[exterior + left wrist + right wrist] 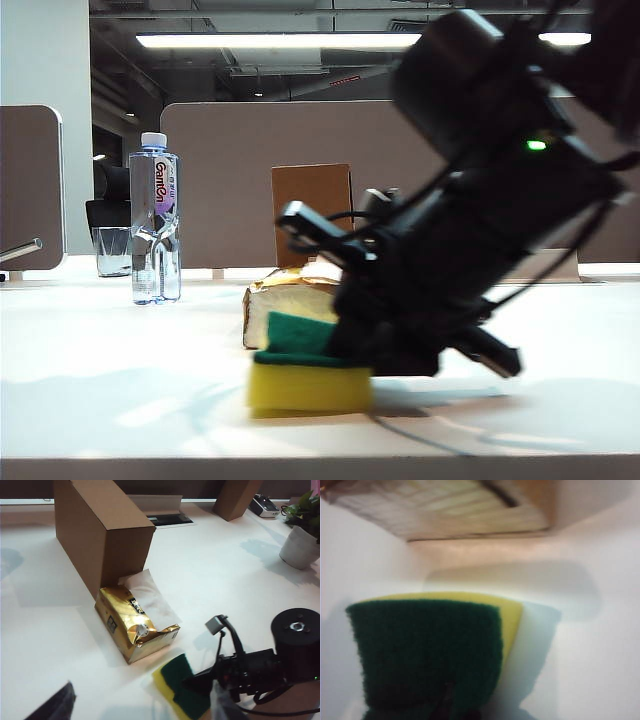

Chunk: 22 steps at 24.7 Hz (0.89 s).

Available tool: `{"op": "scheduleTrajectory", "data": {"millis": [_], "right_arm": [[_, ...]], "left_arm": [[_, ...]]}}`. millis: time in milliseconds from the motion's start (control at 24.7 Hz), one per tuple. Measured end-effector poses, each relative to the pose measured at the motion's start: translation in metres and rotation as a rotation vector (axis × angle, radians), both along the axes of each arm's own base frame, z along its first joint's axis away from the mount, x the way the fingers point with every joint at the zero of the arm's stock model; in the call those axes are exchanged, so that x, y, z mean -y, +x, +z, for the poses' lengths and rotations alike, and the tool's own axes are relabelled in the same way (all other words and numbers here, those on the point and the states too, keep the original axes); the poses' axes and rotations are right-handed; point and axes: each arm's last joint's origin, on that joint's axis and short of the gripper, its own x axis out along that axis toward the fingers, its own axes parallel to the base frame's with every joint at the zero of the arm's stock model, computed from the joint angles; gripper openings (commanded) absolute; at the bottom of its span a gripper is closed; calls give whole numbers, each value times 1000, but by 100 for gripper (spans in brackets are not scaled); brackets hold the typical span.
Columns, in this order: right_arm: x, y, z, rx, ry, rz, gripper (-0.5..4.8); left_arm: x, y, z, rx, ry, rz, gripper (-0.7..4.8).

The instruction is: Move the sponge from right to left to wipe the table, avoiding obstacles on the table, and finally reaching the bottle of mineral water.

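Observation:
The yellow sponge (310, 385) lies green side up on the white table (120, 380), just in front of the tissue pack (285, 300). My right gripper (350, 345) is shut, and its tip rests on the sponge's green top (425, 650). The left wrist view shows the gold-looking tissue pack (135, 625) against the upright brown cardboard box (105, 535), with the sponge (175, 682) and right gripper (192, 684) beside them. My left gripper (137, 712) hangs open above the table, holding nothing. The bottle of mineral water (155, 225) stands far to the left.
A short glass cup (112, 250) stands just behind the bottle. A potted plant (300, 540), a second brown box (235, 497) and a small device (265, 505) stand further off. Brown divider panels (220, 180) close the table's far side.

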Motion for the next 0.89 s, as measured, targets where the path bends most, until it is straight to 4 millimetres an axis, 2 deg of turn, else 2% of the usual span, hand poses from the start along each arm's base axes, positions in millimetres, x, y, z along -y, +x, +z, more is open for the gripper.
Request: {"op": "scheduleTrajectory", "data": {"millis": [121,323,445,525,606,728,889], "right_arm": [[-11,2,2,-4,10,12,-6],[-15,1,4,-10,4,16,-3],[-15,1,3,-10,3,16,53],[-15,1,4,-9,7,18,140],[-16,1,6,-5,24,29,177],[-17,1,6,-5,33,36,215],[-17,2,7,-3,39,39,219]], "left_arm": [[0,0,0,-4,0,0,350],[0,-1,-1,-15,0,0,350],[0,-1,-1,-15,-1,0,350],[0,-1,-1,-15,0,0,350],[0,-1,-1,-15,-1,0,350],[0,-1,-1,-15,0,0,350],[0,-1,-1,-15,0,0,350]]}}
